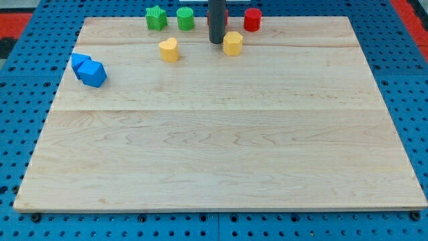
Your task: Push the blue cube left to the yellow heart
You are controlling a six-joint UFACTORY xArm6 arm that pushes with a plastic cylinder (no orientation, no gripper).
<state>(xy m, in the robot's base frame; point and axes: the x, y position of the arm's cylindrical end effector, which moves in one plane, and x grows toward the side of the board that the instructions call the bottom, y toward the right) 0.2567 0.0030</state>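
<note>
The blue cube (93, 73) sits near the board's left edge, touching a second blue block (79, 62) just up-left of it. The yellow heart (168, 49) lies to the cube's upper right, near the view's top. My tip (216, 42) stands at the top of the board, right of the yellow heart and just left of a yellow block (233, 43). The tip is far from the blue cube.
A green star (156, 18), a green cylinder (185, 19) and a red cylinder (252, 19) line the board's top edge. Another red block is mostly hidden behind the rod. The wooden board (221, 154) lies on a blue pegboard.
</note>
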